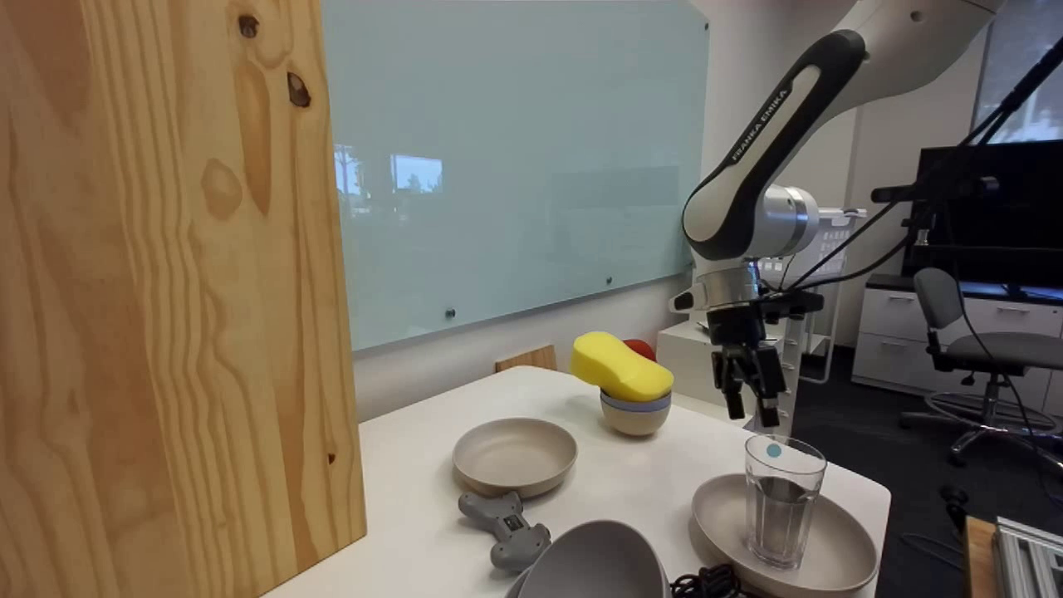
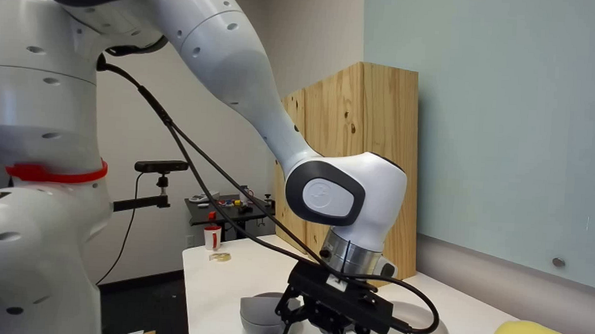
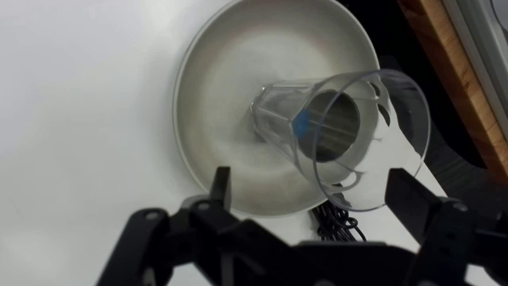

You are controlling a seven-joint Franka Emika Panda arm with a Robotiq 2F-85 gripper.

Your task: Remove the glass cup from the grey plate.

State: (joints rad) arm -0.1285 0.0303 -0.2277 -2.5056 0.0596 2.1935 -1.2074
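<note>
Tabletop [image 1: 627, 486] under plate [image 3: 234, 75], near whiteboard [image 1: 523, 158]

Place is looking like an office-style lab: glass board [image 1: 515, 166] is hanging on wall [image 1: 432, 365], swivel chair [image 1: 1009, 349] is standing by white drawers [image 1: 988, 324], camera [image 2: 161, 167] is sitting on bracket [image 2: 140, 203] near robot arm [image 2: 227, 56].

Table [image 1: 631, 482] in both exterior views, wrist view close above grey plate [image 3: 226, 51]

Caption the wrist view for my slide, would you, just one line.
Open gripper facing a clear glass cup, upright on a grey plate, with black cable bundled beside the plate.
</note>
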